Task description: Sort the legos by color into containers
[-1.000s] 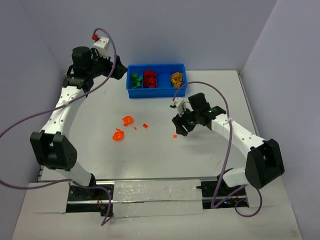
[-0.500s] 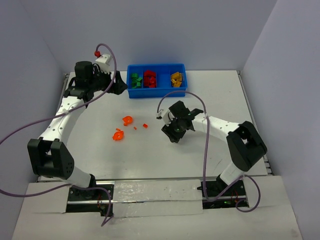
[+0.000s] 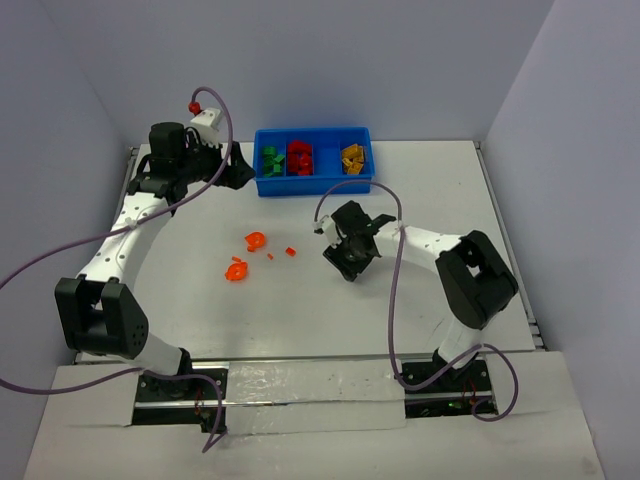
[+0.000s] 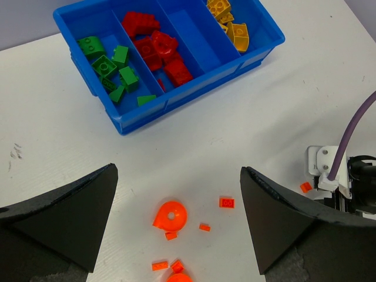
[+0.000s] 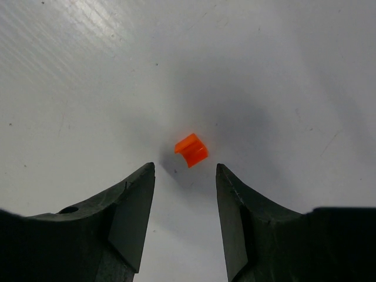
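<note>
The right jaws stood apart low over the desk (image 3: 430,185), with a small orange lego (image 5: 191,150) untouched between their tips. The left jaws were released wide near the blue tray (image 4: 194,38). Other orange legos (image 4: 170,216) lay on the desk.

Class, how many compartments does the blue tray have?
4, side by side in the tray: from the left, green pieces, red pieces, an empty one, yellow pieces. None seems hidden.

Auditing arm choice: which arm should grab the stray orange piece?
Right: right end effector, open, hangs just over the orange piece; left end effector is far off, near the blue tray.
</note>
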Controlling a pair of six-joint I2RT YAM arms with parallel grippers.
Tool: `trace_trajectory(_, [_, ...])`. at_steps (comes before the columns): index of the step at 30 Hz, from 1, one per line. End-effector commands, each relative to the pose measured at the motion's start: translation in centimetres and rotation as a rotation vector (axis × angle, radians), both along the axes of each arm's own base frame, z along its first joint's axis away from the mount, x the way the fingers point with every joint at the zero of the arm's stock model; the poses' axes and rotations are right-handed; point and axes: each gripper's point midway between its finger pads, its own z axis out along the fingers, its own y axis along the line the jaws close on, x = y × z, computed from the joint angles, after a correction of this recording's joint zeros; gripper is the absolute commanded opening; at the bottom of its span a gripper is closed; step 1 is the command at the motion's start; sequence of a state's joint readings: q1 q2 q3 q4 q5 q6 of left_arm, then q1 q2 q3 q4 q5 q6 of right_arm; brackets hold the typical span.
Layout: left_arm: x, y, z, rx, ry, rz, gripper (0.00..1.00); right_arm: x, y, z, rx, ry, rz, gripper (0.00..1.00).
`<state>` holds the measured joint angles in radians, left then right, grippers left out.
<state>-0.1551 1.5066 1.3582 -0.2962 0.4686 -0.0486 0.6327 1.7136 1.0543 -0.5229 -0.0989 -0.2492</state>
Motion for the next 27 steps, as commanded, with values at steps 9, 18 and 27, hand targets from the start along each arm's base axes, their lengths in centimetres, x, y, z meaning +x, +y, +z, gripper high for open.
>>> trace_trajectory(9, [0.3, 0.1, 1.5, -0.017, -0.046, 0.002, 0.95, 1.7, 1.5, -0.4, 0.004, -0.002, -0.041, 0.49])
trace_trajectory(18, [0.3, 0.1, 1.6, -0.015, -0.047, 0.0, 0.95, 1.2, 1.4, -0.8, -0.002, 0.019, -0.04, 0.37])
trace_trajectory(27, [0.4, 0.2, 1.7, -0.01, -0.052, 0.004, 0.96, 2.9, 2.3, 3.7, 0.063, -0.081, -0.025, 0.34])
